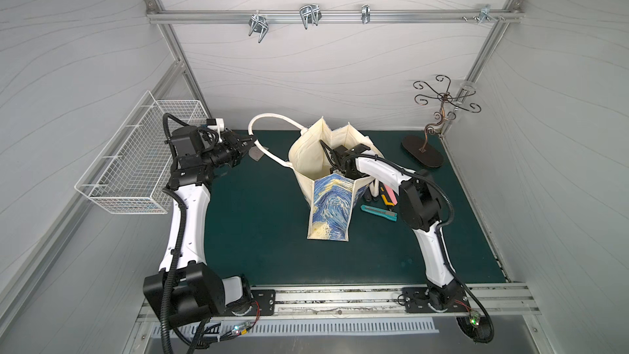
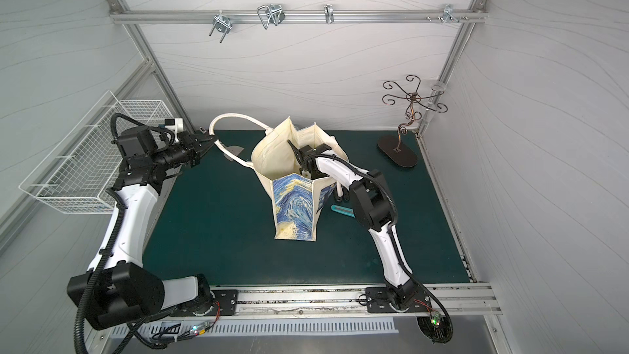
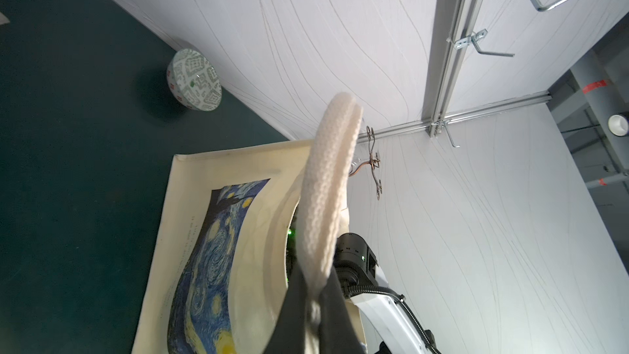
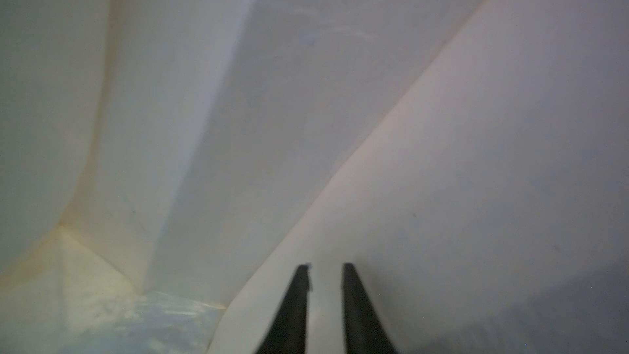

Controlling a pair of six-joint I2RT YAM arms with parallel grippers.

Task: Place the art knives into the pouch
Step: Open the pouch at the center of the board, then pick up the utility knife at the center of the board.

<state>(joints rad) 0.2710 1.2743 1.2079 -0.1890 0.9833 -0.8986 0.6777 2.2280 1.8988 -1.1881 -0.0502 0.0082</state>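
The left hand [image 1: 251, 139] is pressed shut on the pouch's [image 1: 308, 154] rope handle [image 1: 269, 118] and holds it out to the side, with the mouth gaping upward. The right hand [image 4: 326, 267] is down inside the pouch, its fingers [image 4: 296, 304] slightly spread and bare cream lining showing through the gap. Whether a knife lies inside cannot be told. A teal knife [image 1: 378, 213] and a pink knife [image 1: 388, 196] lie on the surface [image 1: 255, 233] just beside the pouch, outside it. Both sit under the right arm, apart from that hand.

Cream pouch [image 1: 332, 209], blue-yellow swirl print; dark green mat [image 1: 255, 216].
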